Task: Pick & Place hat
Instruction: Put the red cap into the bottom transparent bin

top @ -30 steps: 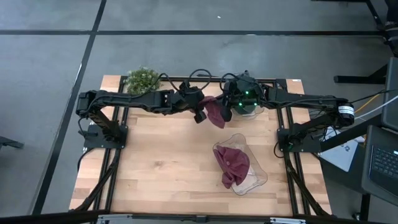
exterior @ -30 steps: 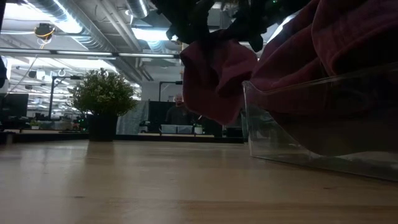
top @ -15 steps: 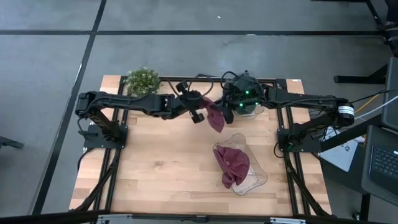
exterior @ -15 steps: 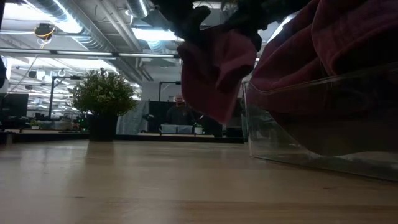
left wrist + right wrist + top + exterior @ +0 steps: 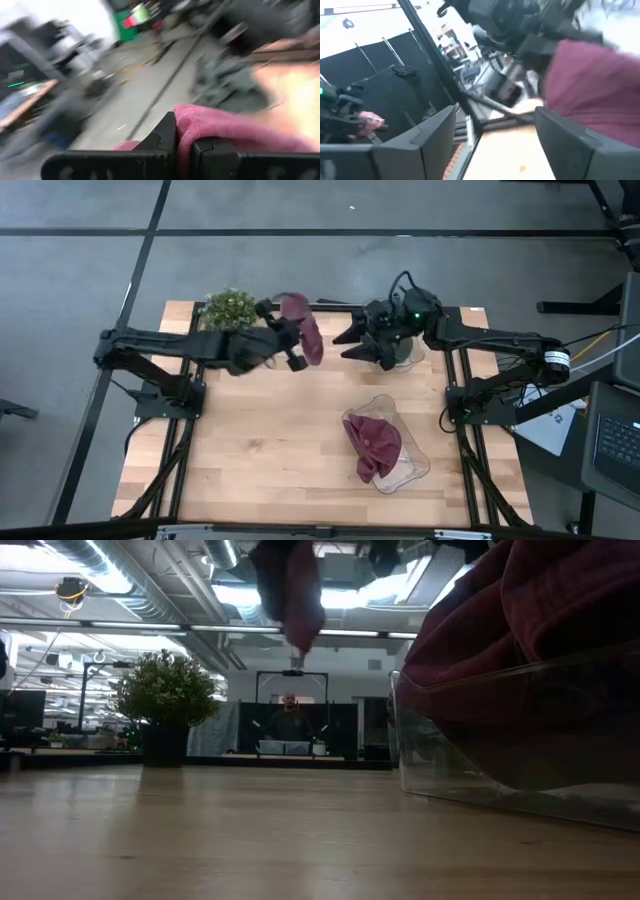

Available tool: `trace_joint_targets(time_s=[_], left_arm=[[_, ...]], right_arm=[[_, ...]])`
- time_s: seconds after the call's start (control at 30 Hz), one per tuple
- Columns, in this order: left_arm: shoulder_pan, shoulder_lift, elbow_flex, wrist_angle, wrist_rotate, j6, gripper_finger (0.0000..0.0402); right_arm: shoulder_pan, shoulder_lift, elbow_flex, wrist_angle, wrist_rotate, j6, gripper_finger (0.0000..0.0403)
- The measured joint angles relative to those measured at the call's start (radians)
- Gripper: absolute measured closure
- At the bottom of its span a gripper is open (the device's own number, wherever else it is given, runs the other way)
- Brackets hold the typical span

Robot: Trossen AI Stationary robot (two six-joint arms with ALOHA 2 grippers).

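Maroon hat point(image 5: 301, 340) hangs in the air over the far edge of the table point(image 5: 260, 450), pinched in the left gripper point(image 5: 291, 343), whose fingers are clamped tight on the fabric. Left wrist view: both dark fingers point(image 5: 162, 137) pressed together with the pink-red cloth point(image 5: 225, 130) bunched between and over them. Low view: hat point(image 5: 289, 590) dangles from the top of the picture, well clear of the wood, just right of the potted plant point(image 5: 167, 705).

Right gripper point(image 5: 352, 340) sits near the far edge too, a little apart from the hat, fingers spread and holding nothing. Right wrist view: its two fingers point(image 5: 415, 150) stand wide, the hat point(image 5: 595, 85) and the left arm show beyond them, blurred.

Clear plastic tray point(image 5: 415, 465) on the right half of the table holds a second maroon cloth point(image 5: 372, 442). Low view shows the tray wall point(image 5: 500, 730) close up with that cloth heaped inside.

Plant point(image 5: 229, 310) stands at the far left corner, near the left gripper. A person point(image 5: 289, 720) sits far back in the room.
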Motion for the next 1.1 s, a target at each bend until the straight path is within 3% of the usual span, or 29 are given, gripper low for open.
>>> trace_joint_targets(time_s=[0.2, 0.3, 0.5, 0.8, 1.1], left_arm=[[0.072, -0.134, 0.000, 0.009, 0.468, -0.058, 0.0398], [0.122, -0.176, 0.000, 0.016, 0.592, -0.104, 0.0398], [0.211, -0.191, 0.000, 0.038, 0.685, -0.208, 0.0398], [0.224, -0.081, 0.000, 0.267, 0.823, -0.188, 0.0398], [0.224, -0.049, 0.000, 0.274, 0.800, -0.262, 0.0398]], right_arm=[[0.012, 0.000, 0.000, 0.053, 0.085, -0.163, 0.0127], [0.037, 0.000, 0.000, 0.060, 0.146, -0.248, 0.0127], [0.110, 0.000, 0.000, 0.067, 0.282, -0.397, 0.0127], [0.159, 0.000, 0.000, 0.055, 0.449, -0.491, 0.0127], [0.159, 0.000, 0.000, -0.015, 0.528, -0.645, 0.0127]])
